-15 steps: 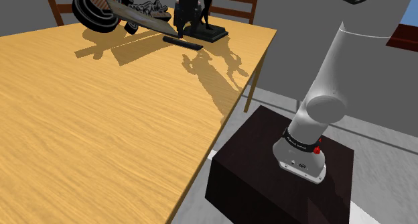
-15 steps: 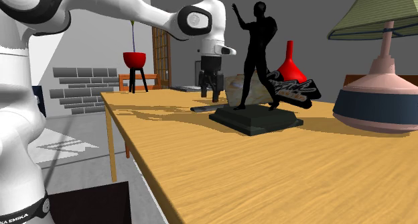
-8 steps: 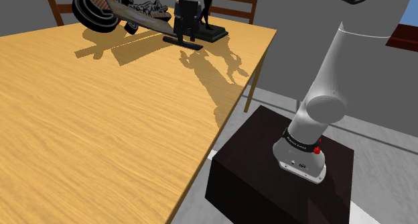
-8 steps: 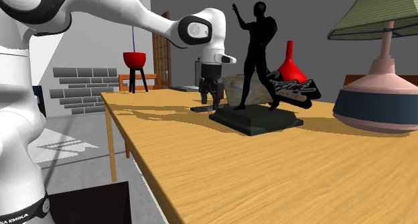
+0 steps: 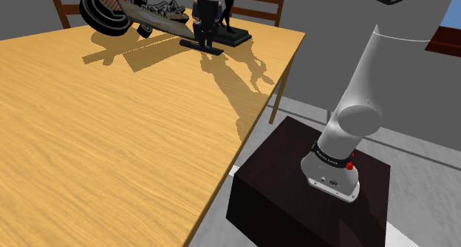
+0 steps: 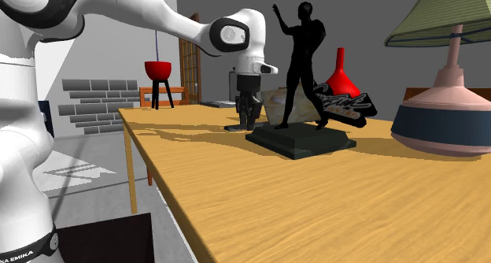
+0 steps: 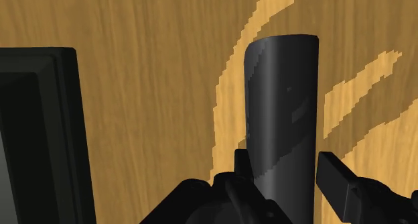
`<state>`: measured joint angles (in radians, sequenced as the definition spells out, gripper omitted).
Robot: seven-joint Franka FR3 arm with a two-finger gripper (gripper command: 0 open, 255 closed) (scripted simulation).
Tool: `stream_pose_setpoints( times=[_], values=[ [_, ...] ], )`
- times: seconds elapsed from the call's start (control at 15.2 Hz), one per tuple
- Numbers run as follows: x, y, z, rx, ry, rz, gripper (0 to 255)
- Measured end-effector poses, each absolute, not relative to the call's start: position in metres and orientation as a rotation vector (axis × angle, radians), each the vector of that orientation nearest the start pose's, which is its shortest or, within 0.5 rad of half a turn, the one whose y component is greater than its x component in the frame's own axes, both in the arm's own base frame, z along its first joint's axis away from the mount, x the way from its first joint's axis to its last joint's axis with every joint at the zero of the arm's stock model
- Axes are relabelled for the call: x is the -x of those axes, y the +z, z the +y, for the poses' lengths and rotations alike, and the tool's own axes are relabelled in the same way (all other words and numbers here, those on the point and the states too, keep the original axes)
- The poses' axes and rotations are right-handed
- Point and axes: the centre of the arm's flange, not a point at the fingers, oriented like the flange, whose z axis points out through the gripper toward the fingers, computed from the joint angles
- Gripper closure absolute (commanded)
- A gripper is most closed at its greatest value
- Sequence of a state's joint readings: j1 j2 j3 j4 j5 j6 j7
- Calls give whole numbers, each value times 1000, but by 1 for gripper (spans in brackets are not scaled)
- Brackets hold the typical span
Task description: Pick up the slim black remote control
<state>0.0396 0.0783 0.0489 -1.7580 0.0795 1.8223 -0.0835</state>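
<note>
The slim black remote control [image 7: 281, 122] lay flat toward the far end of the bench [image 5: 111, 149], a little in from the far corner on my stand's side, with my claw [image 7: 285, 169] straddling it.

By my reckoning the approach was done and the grasp was not. The lift was all to come.

Nearest to me, my stand [image 5: 295, 186] sat on the floor off the bench's long edge. My arm [image 5: 369, 83] rose straight up from it, then stretched out long over the wood towards that far end. In the second exterior view the last link turned straight down, so the claw [image 6: 248, 116] hung upright with its tips low at the bench top. In the shoulder view the claw [image 5: 205, 20] stood right over the remote [image 5: 201, 46].

Along the claw itself, my fingers stood apart. One finger [image 7: 244, 165] seemed to rest against the remote's side. The other [image 7: 335, 179] stood just off the opposite side, with a sliver of wood showing between. So nothing was clamped, and I judged the squeeze to be the next thing needed.

Just beside the remote [image 6: 236, 128] was the dark base [image 7: 33, 135] of a black statuette [image 6: 303, 72], close enough that I judged a finger could knock it on the way up. Farther along the bench stood a red funnel [image 6: 342, 76] and a lamp [image 6: 452, 80], well apart from the work.
</note>
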Motion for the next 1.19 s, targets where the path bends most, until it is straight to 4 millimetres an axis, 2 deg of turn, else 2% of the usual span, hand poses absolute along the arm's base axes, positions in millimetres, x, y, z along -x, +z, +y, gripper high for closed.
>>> stream_pose_setpoints(
  times=[0.33,1.19],
  values=[
    [-583,521,59,3051,25,-235,255],
    [-582,587,59,3051,27,-235,255]
  ],
)
